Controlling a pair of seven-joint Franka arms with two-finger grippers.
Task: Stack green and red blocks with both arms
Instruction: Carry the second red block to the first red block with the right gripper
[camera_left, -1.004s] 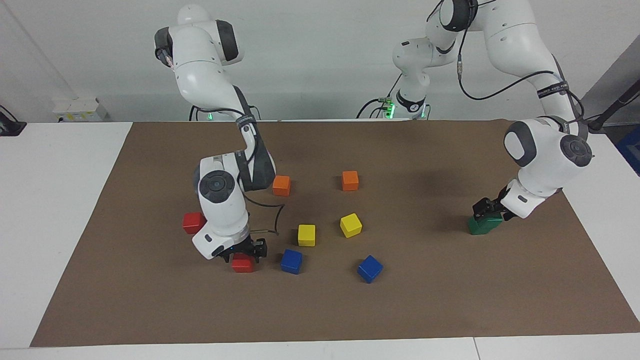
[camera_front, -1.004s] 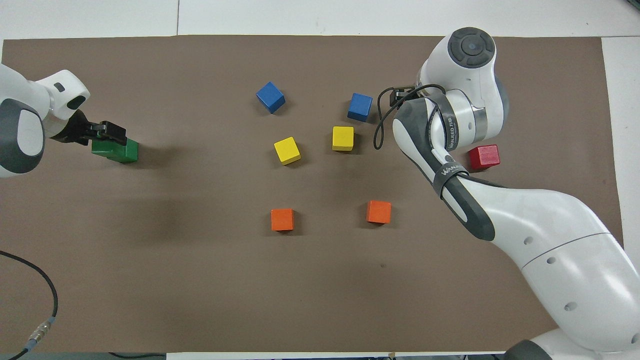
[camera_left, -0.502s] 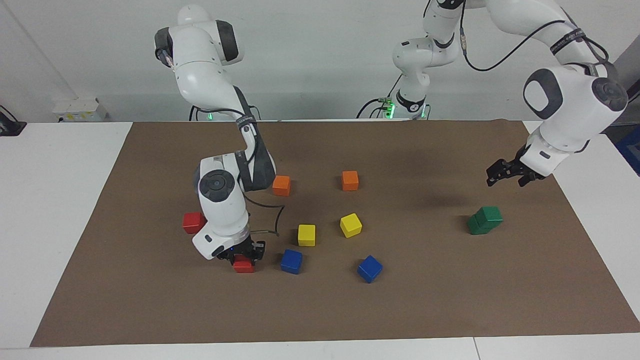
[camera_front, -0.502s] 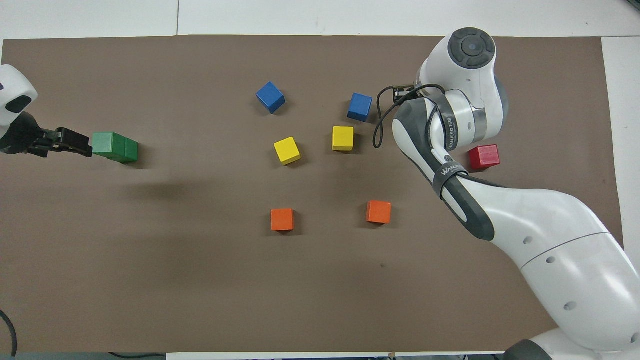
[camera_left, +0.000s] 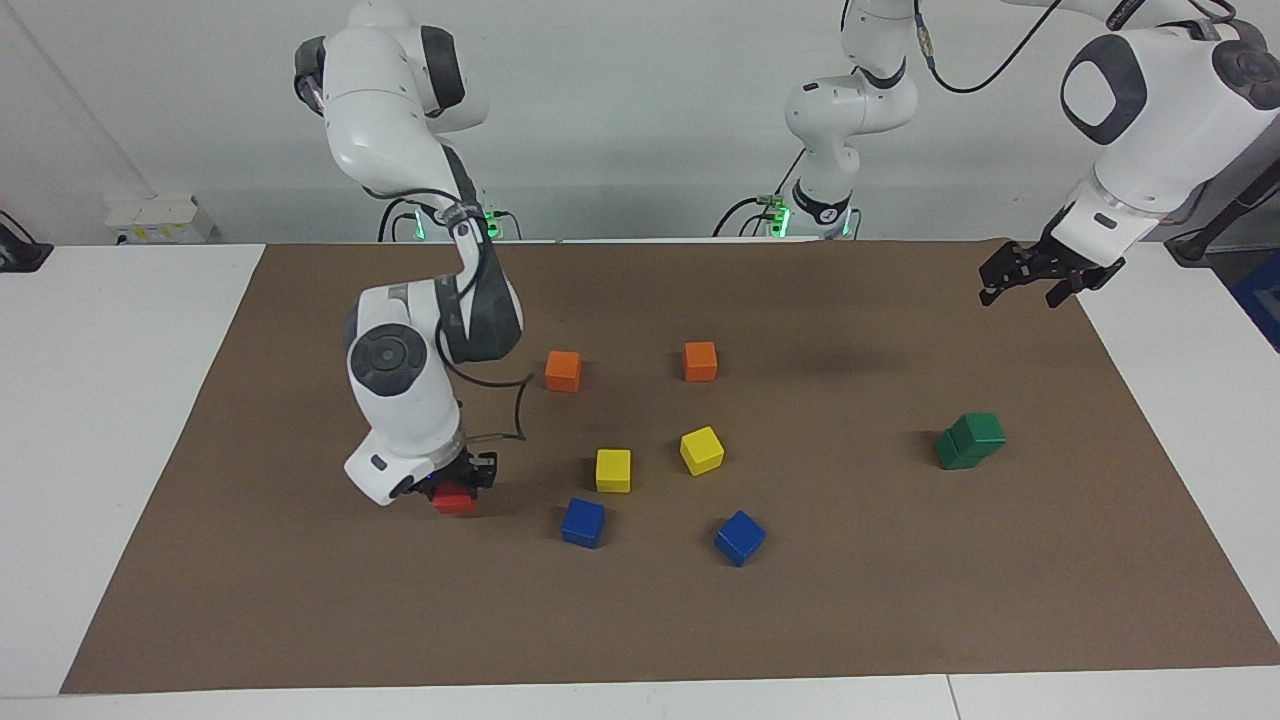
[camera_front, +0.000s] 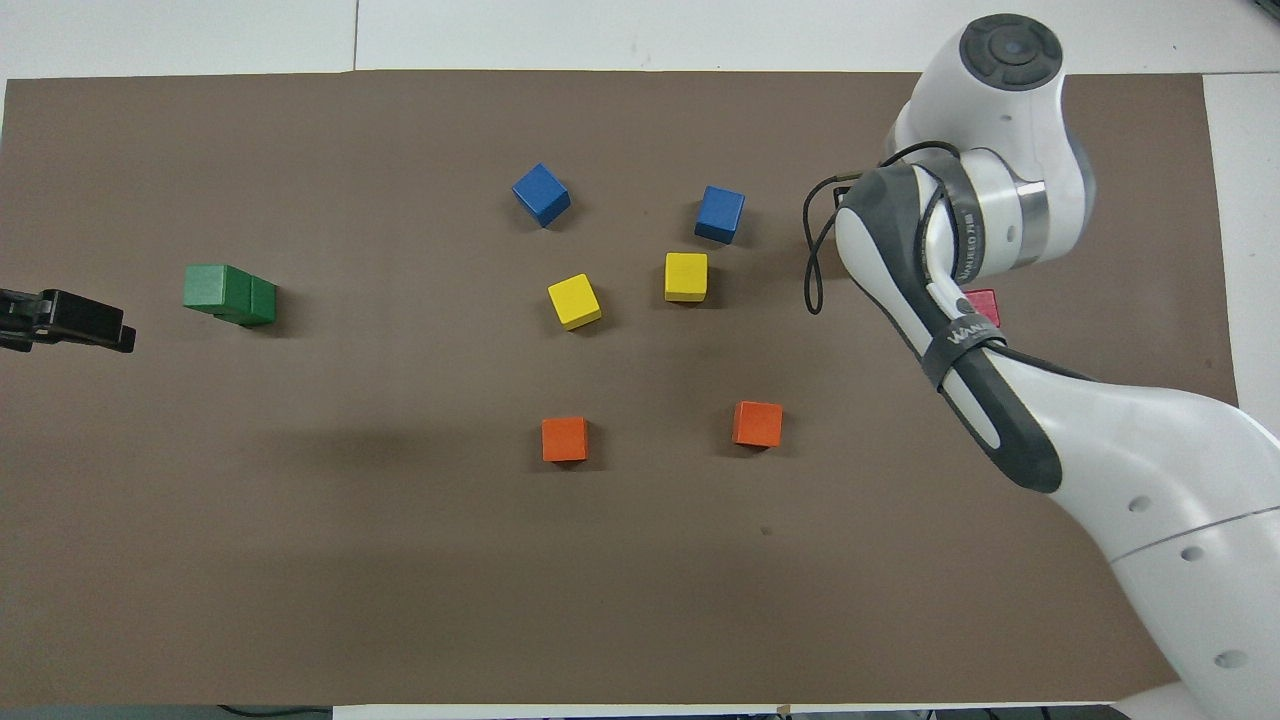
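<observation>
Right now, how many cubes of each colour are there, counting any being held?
green cubes: 2
red cubes: 2
orange cubes: 2
yellow cubes: 2
blue cubes: 2
Total: 10

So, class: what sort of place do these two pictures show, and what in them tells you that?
Most likely a robotics lab. Two white arms are mounted at a white table covered by a brown mat, small coloured cubes are scattered on the mat, and cables run along a bare wall.
</observation>
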